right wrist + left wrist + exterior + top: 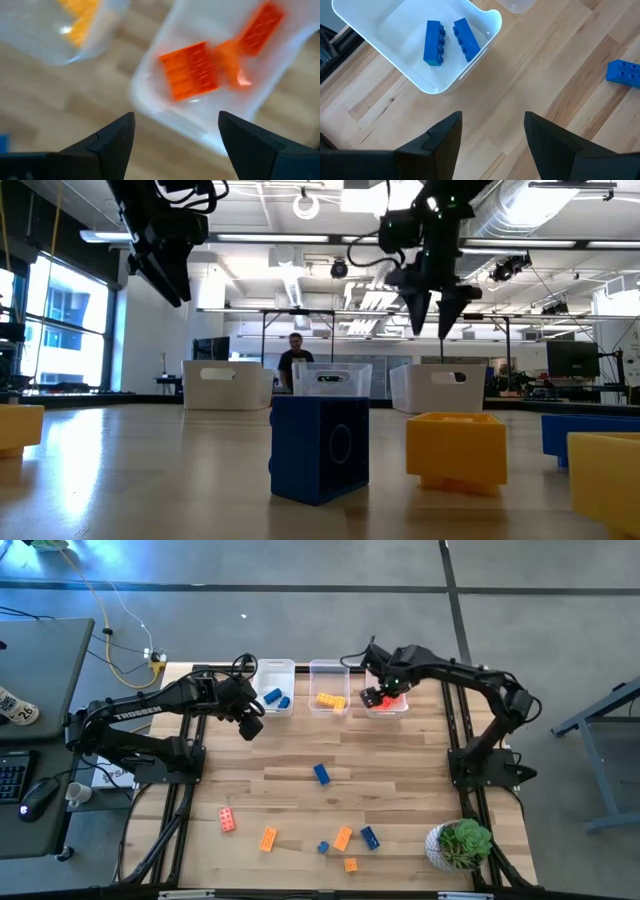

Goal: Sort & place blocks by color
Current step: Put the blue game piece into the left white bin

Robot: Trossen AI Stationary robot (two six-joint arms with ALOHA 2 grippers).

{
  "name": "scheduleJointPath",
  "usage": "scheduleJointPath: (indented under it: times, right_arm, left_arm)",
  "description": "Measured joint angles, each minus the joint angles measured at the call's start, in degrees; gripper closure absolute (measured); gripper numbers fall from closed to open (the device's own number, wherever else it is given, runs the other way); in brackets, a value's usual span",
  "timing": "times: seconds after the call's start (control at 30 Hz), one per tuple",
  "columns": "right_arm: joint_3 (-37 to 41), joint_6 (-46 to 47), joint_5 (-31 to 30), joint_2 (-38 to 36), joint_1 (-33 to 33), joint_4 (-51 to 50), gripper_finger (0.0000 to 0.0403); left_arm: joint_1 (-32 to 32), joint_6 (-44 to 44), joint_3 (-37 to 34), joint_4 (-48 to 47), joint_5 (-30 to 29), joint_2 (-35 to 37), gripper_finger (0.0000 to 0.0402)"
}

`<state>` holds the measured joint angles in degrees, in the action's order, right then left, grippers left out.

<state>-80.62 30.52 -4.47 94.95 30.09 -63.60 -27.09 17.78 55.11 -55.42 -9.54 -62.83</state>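
Observation:
Two white bins with a clear one between them stand in a row at the table's far edge. The left bin (470, 75) holds two blue blocks (434, 42). In the middle bin (328, 675) lie orange-yellow blocks (331, 699), and in the right bin (165, 115) red blocks (190, 70). My right gripper (175, 120) hangs open above the right bin's near rim, pointing down, with nothing between its fingers. My left gripper (492, 120) is open and empty above bare table just near of the left bin. Loose blocks lie flat on the table: a blue one (321, 773) mid-table, with a red one (228, 820) and several orange and blue ones (343, 837) nearer the front.
A potted plant (460, 843) stands at the table's near right corner. In the low view, a blue block (320, 445) and a yellow block (455, 448) stand close to the camera. Bare wood lies between the bins and the loose blocks.

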Motion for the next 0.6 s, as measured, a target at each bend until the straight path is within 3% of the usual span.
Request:
scheduleJointPath:
  times: [0.3, 0.6]
  right_arm:
    - [0.0, 14.6, 5.3, -1.5, -13.6, -0.4, 0.013]
    - [0.0, 30.8, 5.2, -1.5, -28.8, -0.2, 0.013]
  left_arm:
    - [0.0, -0.7, 0.0, 0.0, 0.0, 0.0, 0.0202]
    - [0.0, -3.6, 0.0, 0.0, 0.0, 0.0, 0.0202]
